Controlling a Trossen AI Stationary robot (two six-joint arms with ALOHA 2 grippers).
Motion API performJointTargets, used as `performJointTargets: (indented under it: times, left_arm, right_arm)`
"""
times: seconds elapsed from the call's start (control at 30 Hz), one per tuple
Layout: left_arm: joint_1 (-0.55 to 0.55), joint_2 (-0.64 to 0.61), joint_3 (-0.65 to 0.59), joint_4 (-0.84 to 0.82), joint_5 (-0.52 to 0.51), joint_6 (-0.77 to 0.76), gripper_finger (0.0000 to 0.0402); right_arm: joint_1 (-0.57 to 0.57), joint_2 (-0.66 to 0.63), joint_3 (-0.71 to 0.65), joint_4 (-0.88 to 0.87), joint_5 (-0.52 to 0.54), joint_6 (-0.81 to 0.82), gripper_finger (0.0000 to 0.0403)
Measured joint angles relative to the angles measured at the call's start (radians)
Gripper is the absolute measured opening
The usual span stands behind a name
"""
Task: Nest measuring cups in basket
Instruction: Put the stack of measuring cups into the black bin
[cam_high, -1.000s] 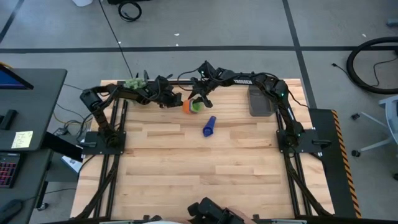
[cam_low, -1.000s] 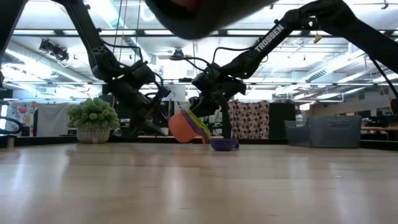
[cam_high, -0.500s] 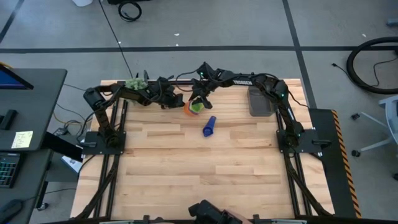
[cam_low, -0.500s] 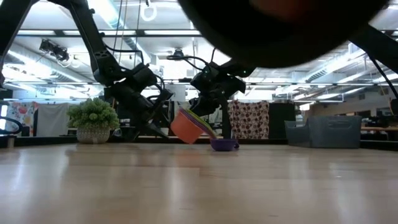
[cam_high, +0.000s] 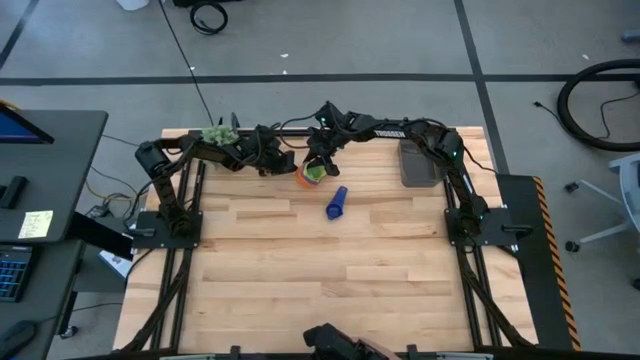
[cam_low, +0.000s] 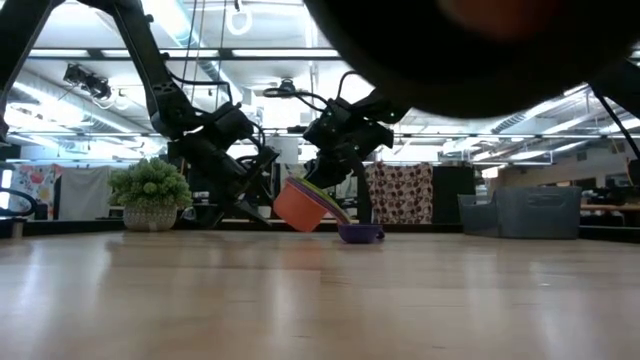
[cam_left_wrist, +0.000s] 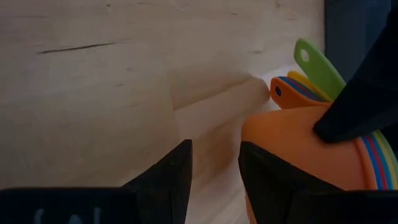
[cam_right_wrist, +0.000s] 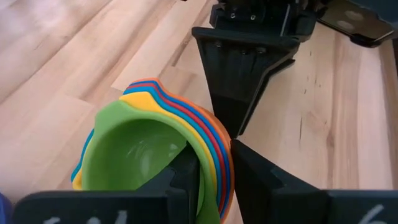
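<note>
a: now that the right gripper (cam_right_wrist: 214, 171) has narrowed its fingers over the last second, is it holding anything?

b: yes, it's clamped on the rim of the nested stack of plastic measuring cups (cam_high: 313, 172), orange outermost, green innermost, tilted near the table's far edge. i'd say a lift comes next.

a: the rest?

b: 1 dark blue plastic measuring cup (cam_high: 336, 203) lies apart; the dark grey rectangular basket (cam_high: 417, 163) waits to the right; the left gripper (cam_left_wrist: 214, 171) stands parted just beside the stack.
</note>
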Motion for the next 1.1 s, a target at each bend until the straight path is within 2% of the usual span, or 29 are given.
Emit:
performJointTargets:
  times: [0.23, 0.53, 0.9, 1.1]
  left_arm:
    - [0.000, 0.000, 0.000, 0.006, 0.004, -0.007, 0.0141]
    - [0.033, -0.006, 0.005, 0.027, 0.081, -0.006, 0.0141]
    - [0.074, -0.006, 0.004, 0.018, 0.070, 0.010, 0.0141]
    - [0.084, -0.006, 0.003, 0.016, 0.120, 0.034, 0.0141]
  right_arm:
    - [0.000, 0.000, 0.018, -0.044, 0.008, 0.000, 0.0084]
    - [-0.001, 0.004, 0.045, -0.135, 0.071, -0.009, 0.0083]
    - [-0.002, 0.002, 0.063, -0.215, 0.095, -0.010, 0.0083]
    - [-0.007, 0.003, 0.123, -0.318, 0.186, -0.013, 0.0083]
